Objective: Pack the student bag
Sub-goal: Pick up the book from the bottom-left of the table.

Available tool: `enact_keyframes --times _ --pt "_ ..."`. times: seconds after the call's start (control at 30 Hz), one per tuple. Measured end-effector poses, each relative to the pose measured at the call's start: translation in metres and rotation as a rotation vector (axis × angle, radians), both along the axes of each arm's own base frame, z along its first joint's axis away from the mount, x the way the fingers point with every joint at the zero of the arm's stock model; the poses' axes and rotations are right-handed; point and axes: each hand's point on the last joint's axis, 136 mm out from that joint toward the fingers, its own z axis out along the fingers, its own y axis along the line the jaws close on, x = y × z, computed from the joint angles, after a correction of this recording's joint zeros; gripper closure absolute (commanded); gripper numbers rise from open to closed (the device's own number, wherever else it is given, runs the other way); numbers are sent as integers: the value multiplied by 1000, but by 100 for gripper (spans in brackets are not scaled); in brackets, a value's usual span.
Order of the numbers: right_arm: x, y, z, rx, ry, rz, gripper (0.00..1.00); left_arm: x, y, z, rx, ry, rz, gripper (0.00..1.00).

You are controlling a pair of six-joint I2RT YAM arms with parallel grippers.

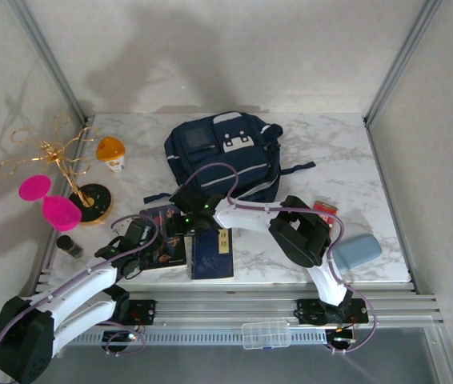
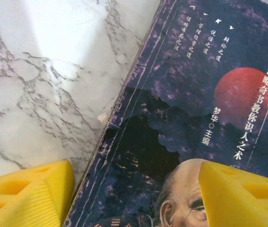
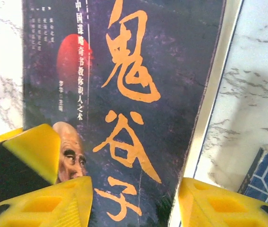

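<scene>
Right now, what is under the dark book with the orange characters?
The book lies flat on the marble table, with bare marble showing past its left and right edges. Anything directly beneath the cover is hidden from view.

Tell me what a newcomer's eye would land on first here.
The big navy backpack sits at the back centre of the marble table. At the left, two bright pink shapes glow beside a gold stand. Near the front edge, a dark book with orange characters and a red disc lies flat under the left gripper and right gripper, yellow jaws open.
</scene>
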Motion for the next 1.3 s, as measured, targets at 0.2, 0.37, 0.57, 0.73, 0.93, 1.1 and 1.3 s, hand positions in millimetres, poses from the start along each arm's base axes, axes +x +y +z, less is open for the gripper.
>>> enact_keyframes --times 0.2,0.37,0.57,0.73,0.93,1.1,1.3 --pt "-4 6 15 48 6 22 57 0 0 0 0 0 0 30" --pt "-4 6 15 45 -2 36 58 0 0 0 0 0 0 30" --pt "-6 3 8 44 3 45 68 0 0 0 -1 -1 0 30" --pt "-10 10 11 96 20 76 79 0 0 0 -1 -2 0 30" --pt "-8 5 7 118 36 88 96 1 -1 3 -9 -13 -3 28" --pt "-10 10 24 178 35 119 100 0 -3 6 -25 -15 -5 24" --pt "-13 7 52 253 35 133 100 1 -8 28 -55 -43 -15 18"
